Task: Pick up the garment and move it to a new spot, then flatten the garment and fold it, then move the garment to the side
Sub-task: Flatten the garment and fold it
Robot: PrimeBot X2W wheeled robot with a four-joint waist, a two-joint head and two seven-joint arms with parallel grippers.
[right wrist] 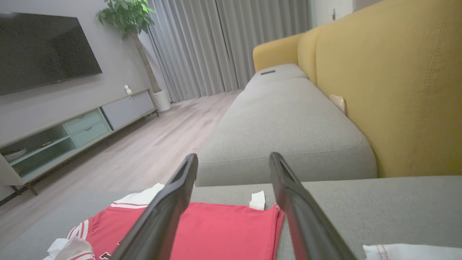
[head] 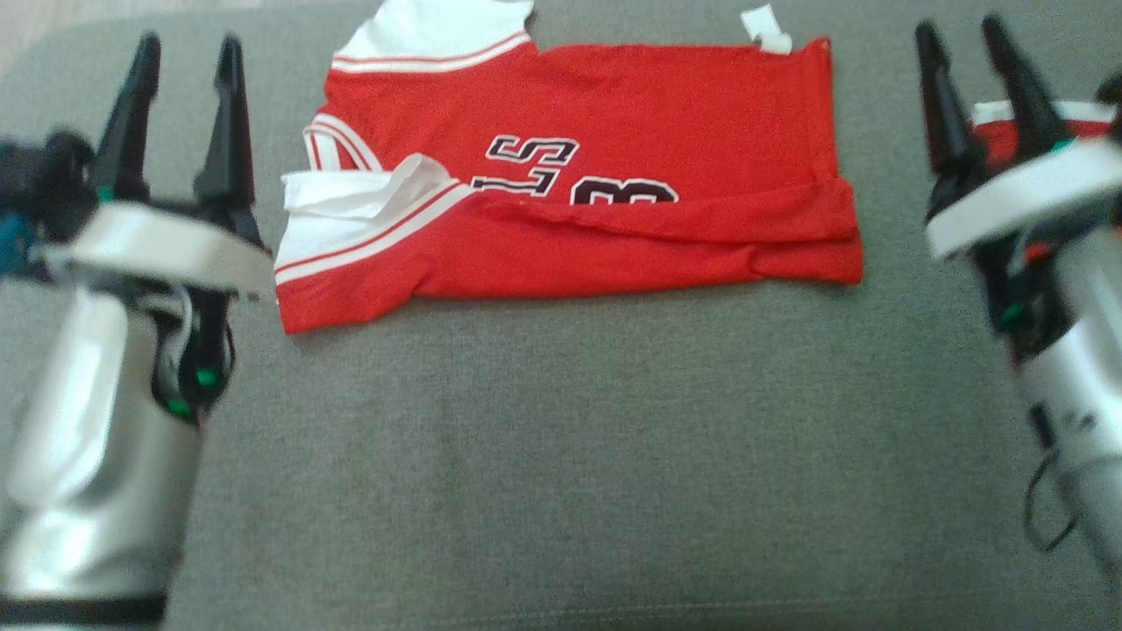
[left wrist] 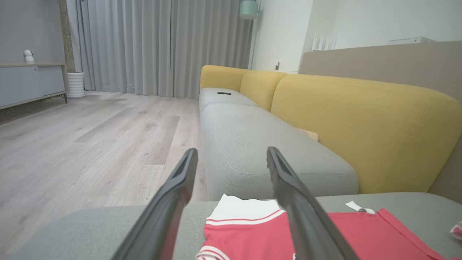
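A red jersey (head: 614,149) with white striped sleeves and dark lettering lies flat on the grey cushion, its near long edge folded over onto itself. It also lies below the fingers in the left wrist view as the jersey (left wrist: 252,231) and in the right wrist view as the jersey (right wrist: 223,227). My left gripper (head: 182,60) hovers open to the jersey's left, holding nothing. My right gripper (head: 960,39) stands open to its right, also holding nothing. Both sets of fingers are apart from the cloth.
A second red-and-white garment (head: 1074,118) lies at the far right behind my right gripper, and shows as the second garment (right wrist: 411,251). The grey seat (head: 561,456) stretches bare in front of the jersey. A yellow backrest (left wrist: 361,122) rises behind, with wooden floor (left wrist: 90,144) beyond the cushion's edge.
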